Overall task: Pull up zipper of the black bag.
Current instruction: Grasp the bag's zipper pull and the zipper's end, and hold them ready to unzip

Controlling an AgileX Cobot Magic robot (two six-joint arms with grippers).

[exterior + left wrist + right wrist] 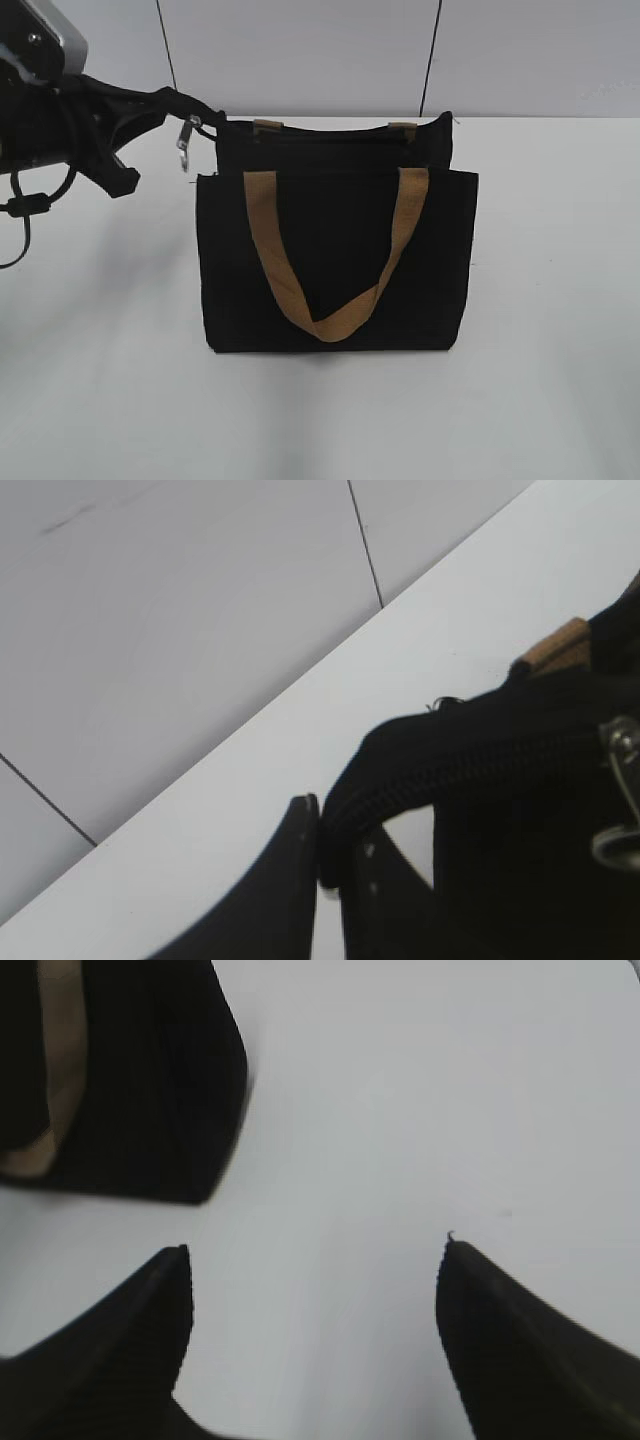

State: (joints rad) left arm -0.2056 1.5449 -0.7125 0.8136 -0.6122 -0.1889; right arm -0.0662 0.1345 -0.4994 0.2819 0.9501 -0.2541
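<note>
The black bag (335,265) stands upright on the white table, with tan handles at the front and back. My left gripper (203,113) is at the bag's top left corner. In the left wrist view it (325,830) is shut on the loose end of the black zipper (440,775) line. The silver pull tab (185,135) hangs just below the fingers, near that left end, and also shows in the left wrist view (622,795). My right gripper (315,1255) is open and empty over bare table, with a bag corner (160,1080) to its upper left. It is out of the exterior view.
The white table (540,300) extends all round the bag. A pale panelled wall (300,50) rises right behind the table's far edge. The left arm's body and cables (40,150) fill the far left.
</note>
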